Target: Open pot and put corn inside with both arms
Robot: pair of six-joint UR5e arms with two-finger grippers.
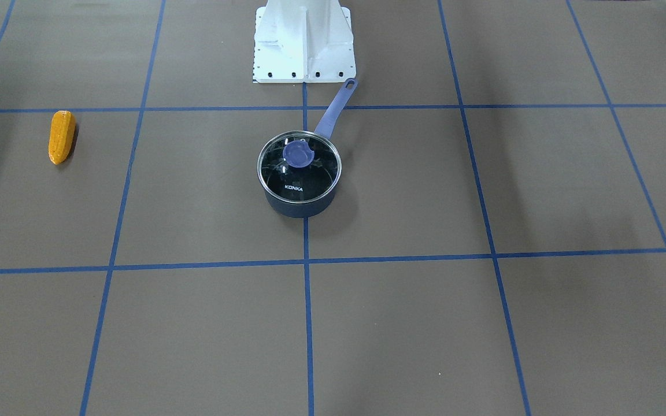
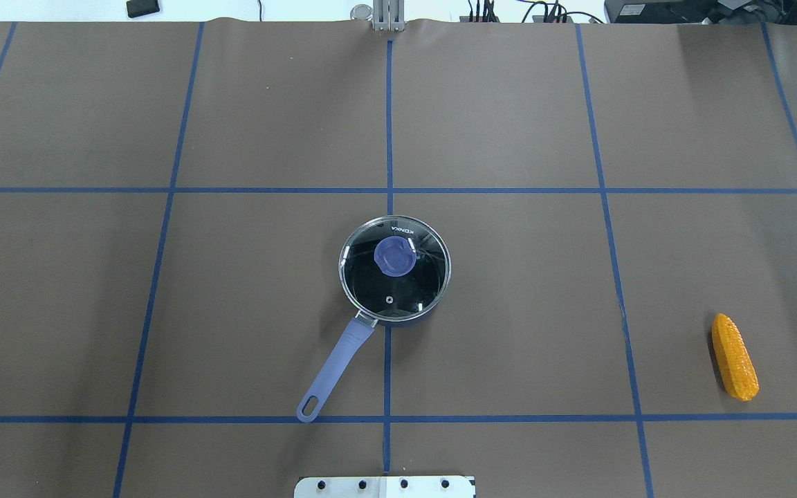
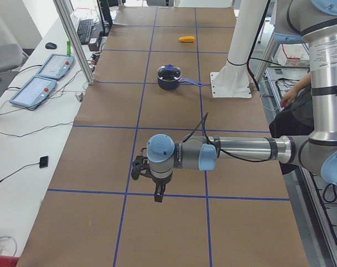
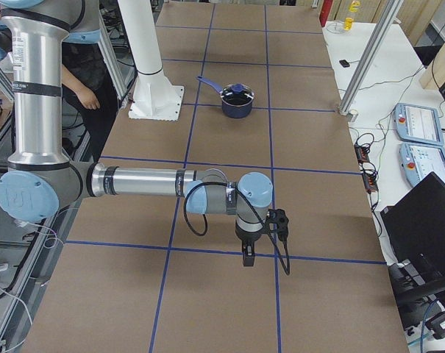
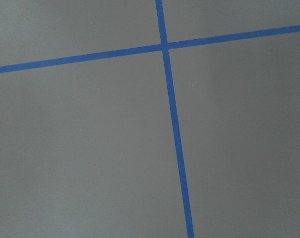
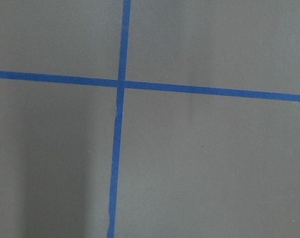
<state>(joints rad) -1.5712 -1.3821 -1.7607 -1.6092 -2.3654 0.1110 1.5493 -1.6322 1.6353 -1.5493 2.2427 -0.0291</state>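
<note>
The dark navy pot (image 1: 298, 196) stands at the table's middle with its glass lid (image 2: 371, 290) on and the blue knob (image 2: 394, 256) on top. Its lavender handle (image 2: 333, 370) points toward the robot base. The yellow-orange corn (image 2: 735, 356) lies alone far to the robot's right, on the left in the front view (image 1: 62, 137). The left gripper (image 3: 159, 194) shows only in the exterior left view, hanging over bare table far from the pot (image 3: 169, 77). The right gripper (image 4: 247, 257) shows only in the exterior right view, likewise far from the pot (image 4: 237, 99). I cannot tell whether either is open or shut.
The white base block (image 1: 304, 40) stands just behind the pot's handle. Blue tape lines (image 2: 388, 138) grid the brown table. Both wrist views show only table and tape. Teach pendants (image 3: 45, 72) lie on a side bench. A person (image 3: 293, 105) sits behind the robot.
</note>
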